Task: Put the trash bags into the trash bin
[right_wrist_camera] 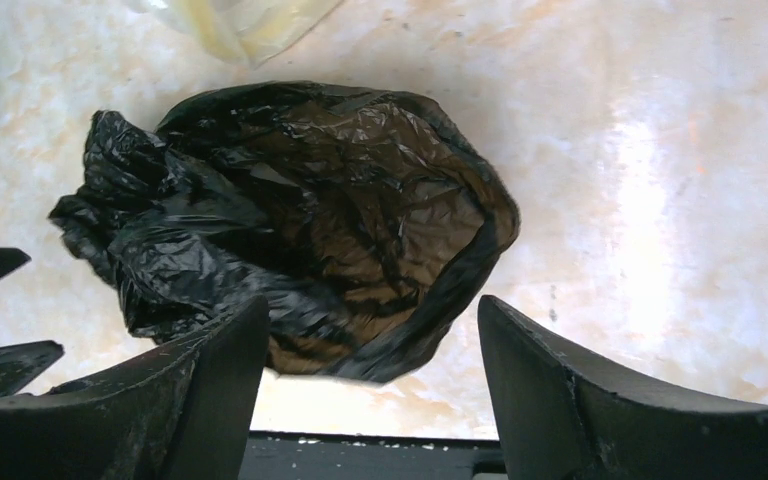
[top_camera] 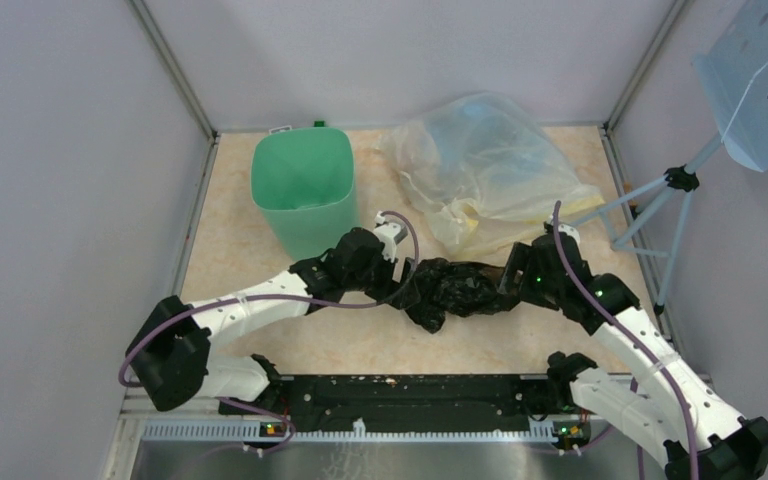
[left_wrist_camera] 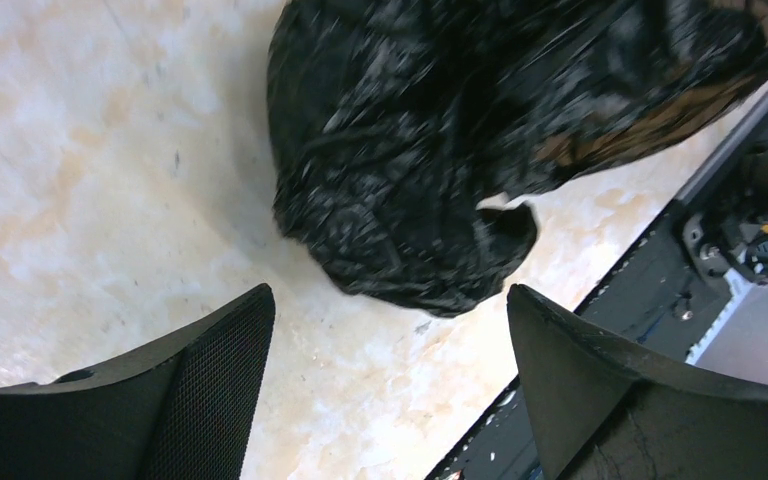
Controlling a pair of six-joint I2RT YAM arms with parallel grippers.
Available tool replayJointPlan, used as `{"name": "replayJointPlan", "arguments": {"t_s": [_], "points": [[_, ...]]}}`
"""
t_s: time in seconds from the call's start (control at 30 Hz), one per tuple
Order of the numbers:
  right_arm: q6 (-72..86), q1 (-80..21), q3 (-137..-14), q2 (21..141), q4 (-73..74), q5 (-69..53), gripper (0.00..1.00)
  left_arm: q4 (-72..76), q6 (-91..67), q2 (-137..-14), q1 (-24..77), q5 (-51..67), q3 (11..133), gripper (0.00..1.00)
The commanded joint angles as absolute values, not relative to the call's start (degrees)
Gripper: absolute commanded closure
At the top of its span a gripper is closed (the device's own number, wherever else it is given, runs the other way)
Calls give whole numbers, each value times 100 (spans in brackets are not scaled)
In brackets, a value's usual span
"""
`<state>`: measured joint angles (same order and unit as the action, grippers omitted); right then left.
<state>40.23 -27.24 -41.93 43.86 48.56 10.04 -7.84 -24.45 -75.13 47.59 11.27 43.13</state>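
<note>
The black trash bag [top_camera: 455, 290] lies crumpled on the marble-patterned table between my two grippers. The mint-green trash bin [top_camera: 302, 190] stands upright behind and to the left of it. My left gripper [top_camera: 408, 278] is at the bag's left end; in the left wrist view it [left_wrist_camera: 390, 310] is open, with the bag [left_wrist_camera: 430, 150] just beyond its tips and nothing between them. My right gripper [top_camera: 506, 283] is at the bag's right end, also open [right_wrist_camera: 372, 320]. The bag's [right_wrist_camera: 300, 220] near edge reaches in between the tips, against the left finger [right_wrist_camera: 220, 360].
A big clear-yellowish plastic bag [top_camera: 480, 170] lies at the back right, just behind the black bag. A pale blue stand [top_camera: 660, 210] with a perforated panel leans in at the right wall. The black base rail [top_camera: 410, 395] runs along the near edge.
</note>
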Motion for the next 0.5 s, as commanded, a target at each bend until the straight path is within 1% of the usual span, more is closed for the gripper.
{"name": "replayJointPlan", "arguments": {"t_s": [0.0,0.07,0.1,0.17,0.2,0.27,0.33,0.37,0.47], "points": [[3783,-2768,-4961,4237,5312,1427,31,-93,-2832,-7624,4800,1071,4014,11],[3616,-2849,-5229,4404,5498,1340,41,172,-2894,-7722,4799,1065,3977,13],[3593,-2952,-5301,4463,5517,1317,44,241,-2892,-7790,4799,1066,4011,14],[3646,-3262,-5343,4628,5413,1245,54,299,-2874,-7980,4800,1106,4164,18],[3720,-3450,-5320,4682,5287,1177,55,302,-2874,-8054,4800,1126,4238,20],[3987,-3941,-5253,4801,5105,1244,55,433,-2874,-8147,4791,1218,4300,24],[4310,-4548,-5135,4997,4908,1473,52,614,-2897,-8202,4795,1279,4276,29],[4491,-5006,-5111,5180,4863,1664,49,630,-2900,-8229,4797,1277,4284,32],[4973,-5949,-5317,5891,5035,2498,49,578,-2879,-8299,4791,1199,4304,43]]}}
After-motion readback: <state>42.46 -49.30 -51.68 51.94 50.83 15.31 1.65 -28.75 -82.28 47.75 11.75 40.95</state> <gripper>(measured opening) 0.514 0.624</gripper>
